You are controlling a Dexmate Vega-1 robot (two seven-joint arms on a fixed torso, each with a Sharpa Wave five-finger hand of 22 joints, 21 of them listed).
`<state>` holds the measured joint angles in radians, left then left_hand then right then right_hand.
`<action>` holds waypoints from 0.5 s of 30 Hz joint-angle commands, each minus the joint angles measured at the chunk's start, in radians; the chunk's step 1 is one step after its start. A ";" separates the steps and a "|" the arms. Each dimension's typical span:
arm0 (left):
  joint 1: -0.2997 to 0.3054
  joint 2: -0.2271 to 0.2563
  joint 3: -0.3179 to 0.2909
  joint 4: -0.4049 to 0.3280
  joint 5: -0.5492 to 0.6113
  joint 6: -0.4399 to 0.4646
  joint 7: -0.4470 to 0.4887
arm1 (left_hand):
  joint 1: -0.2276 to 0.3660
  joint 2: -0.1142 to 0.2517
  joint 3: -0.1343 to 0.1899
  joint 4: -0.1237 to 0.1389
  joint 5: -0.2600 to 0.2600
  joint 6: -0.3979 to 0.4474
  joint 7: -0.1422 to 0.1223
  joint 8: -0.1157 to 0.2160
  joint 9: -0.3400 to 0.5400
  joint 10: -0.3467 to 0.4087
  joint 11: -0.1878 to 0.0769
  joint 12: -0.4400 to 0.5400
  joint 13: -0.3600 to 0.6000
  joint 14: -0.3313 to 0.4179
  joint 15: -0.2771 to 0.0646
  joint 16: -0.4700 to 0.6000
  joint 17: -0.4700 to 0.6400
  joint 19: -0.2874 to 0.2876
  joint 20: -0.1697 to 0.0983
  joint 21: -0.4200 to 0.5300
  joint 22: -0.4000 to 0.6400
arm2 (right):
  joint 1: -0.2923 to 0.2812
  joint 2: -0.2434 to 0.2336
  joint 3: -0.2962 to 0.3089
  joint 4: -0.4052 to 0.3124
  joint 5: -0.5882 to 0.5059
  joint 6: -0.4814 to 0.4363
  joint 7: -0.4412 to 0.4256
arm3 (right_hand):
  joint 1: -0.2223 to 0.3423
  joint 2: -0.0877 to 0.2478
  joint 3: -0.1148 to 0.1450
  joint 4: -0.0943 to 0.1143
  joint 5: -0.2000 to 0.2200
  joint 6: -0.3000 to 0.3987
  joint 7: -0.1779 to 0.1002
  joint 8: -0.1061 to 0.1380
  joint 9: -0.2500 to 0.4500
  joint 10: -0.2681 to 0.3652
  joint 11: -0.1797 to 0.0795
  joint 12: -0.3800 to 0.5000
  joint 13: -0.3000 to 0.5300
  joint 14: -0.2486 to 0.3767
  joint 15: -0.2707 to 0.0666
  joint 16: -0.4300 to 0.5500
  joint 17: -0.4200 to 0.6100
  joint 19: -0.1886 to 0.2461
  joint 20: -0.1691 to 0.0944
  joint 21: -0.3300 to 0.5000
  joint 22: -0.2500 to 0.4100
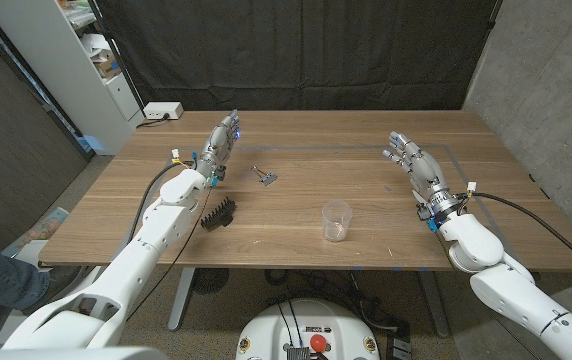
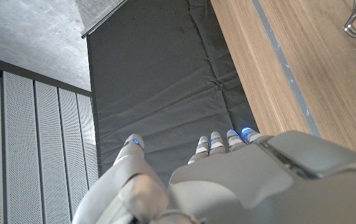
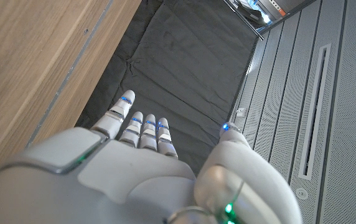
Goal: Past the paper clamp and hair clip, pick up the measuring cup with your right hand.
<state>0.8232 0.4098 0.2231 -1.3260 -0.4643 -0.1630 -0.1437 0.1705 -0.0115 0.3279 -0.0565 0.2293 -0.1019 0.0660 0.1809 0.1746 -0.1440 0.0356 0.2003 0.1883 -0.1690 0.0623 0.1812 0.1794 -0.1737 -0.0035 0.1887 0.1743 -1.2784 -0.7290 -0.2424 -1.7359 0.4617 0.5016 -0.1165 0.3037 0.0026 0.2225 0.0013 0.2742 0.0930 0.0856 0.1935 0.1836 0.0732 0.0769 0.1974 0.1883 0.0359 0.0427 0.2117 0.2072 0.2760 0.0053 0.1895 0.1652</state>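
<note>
L to R. Left hand (image 1: 220,146): fingers straight, apart, holding nothing, near table's (image 1: 366,190) far-left part. Black hair clip (image 1: 219,214) just beside left forearm. Metal paper clamp (image 1: 265,176) mid-table. Clear measuring cup (image 1: 336,220) upright nr front edge (untouched). Right hand (image 1: 412,164): fingers spread, empty, well apart from cup.

The table (image 1: 366,190) is warm brown wood with a thin grey line near its far edge; the cup (image 1: 336,221) is clear, the clamp (image 1: 264,176) silvery metal, the hair clip (image 1: 220,214) black. Both hands, left (image 1: 220,141) and right (image 1: 410,160), are grey with blue fingertip lights on white arms. The curtain (image 1: 296,55) behind is black.
</note>
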 commanded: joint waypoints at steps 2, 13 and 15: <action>0.001 -0.001 0.003 -0.008 0.005 0.005 0.004 | 0.008 0.006 0.001 -0.001 0.000 -0.009 -0.002 0.005 0.002 -0.008 0.001 0.003 0.002 -0.046 0.001 0.004 0.001 -0.085 0.001 0.005 0.006 | -0.037 -0.005 0.010 -0.018 -0.009 0.024 -0.007 | 0.010 0.003 0.002 -0.007 0.004 0.002 -0.004 0.003 0.005 0.003 0.002 0.000 0.002 0.005 0.008 0.001 0.001 0.007 0.005 0.002 0.005; 0.003 -0.004 0.006 -0.013 0.005 0.007 0.007 | 0.008 0.007 0.000 -0.002 -0.001 -0.011 -0.002 0.004 0.002 -0.009 0.003 0.003 0.002 -0.046 0.000 0.004 0.001 -0.086 0.002 0.005 0.006 | -0.073 -0.017 0.027 -0.042 -0.030 0.027 -0.025 | 0.015 0.000 0.002 -0.012 0.004 0.001 -0.005 0.003 0.005 0.003 0.002 0.000 0.002 0.003 0.006 0.000 0.000 0.004 0.007 0.000 0.005; 0.003 -0.003 0.008 -0.015 0.007 0.007 0.008 | 0.008 0.007 0.000 -0.002 -0.001 -0.010 -0.002 0.005 0.002 -0.008 0.002 0.003 0.002 -0.046 0.000 0.004 0.001 -0.086 0.002 0.005 0.006 | -0.080 -0.018 0.030 -0.044 -0.034 0.030 -0.028 | 0.016 0.000 0.002 -0.013 0.005 0.001 -0.005 0.003 0.005 0.003 0.002 0.000 0.002 0.003 0.006 0.000 0.000 0.004 0.007 0.000 0.005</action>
<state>0.8237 0.4086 0.2259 -1.3324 -0.4609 -0.1581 -0.1397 0.1744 -0.0075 0.3279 -0.0565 0.2293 -0.1019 0.0660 0.1809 0.1745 -0.1439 0.0356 0.2003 0.1883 -0.1690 0.0623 0.1812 0.1794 -0.1737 -0.0036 0.1887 0.1743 -1.3252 -0.7384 -0.2262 -1.7622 0.4494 0.5220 -0.1260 0.3090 0.0081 0.2238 -0.0058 0.2742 0.0929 0.0856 0.1935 0.1835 0.0732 0.0769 0.1974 0.1882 0.0359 0.0427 0.2117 0.2045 0.2760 0.0053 0.1895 0.1652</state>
